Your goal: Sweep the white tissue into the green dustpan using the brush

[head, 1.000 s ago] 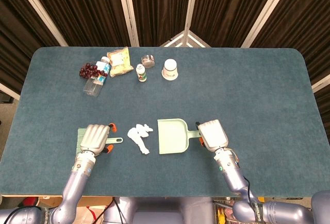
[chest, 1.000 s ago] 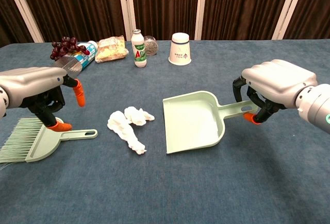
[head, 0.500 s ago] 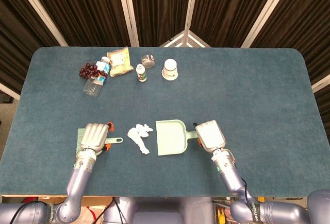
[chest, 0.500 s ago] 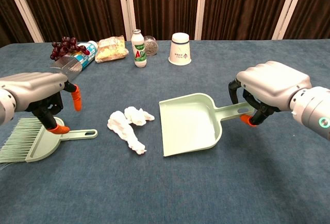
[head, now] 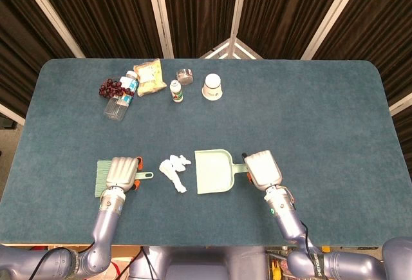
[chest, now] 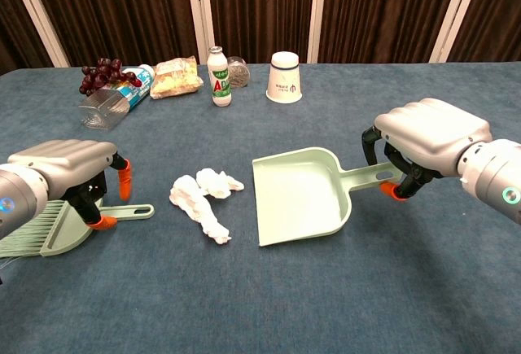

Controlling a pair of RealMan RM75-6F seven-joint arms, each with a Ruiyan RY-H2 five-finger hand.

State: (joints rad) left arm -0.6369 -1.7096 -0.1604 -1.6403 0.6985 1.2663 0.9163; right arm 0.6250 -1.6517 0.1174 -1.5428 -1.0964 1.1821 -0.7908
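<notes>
While the white tissue (chest: 203, 203) lay crumpled on the blue table (chest: 269, 305) just left of the green dustpan (chest: 299, 197), the right hand (chest: 423, 138) gripped the dustpan's handle. Left hand (chest: 69, 167) hovered low over the brush (chest: 57, 230), left of the tissue — fingers curled down, grip unclear.

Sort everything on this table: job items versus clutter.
Job: white tissue, green dustpan, brush, left hand, right hand.
Clutter: grapes, water bottle, snack bag, small drink bottle, paper cup.
</notes>
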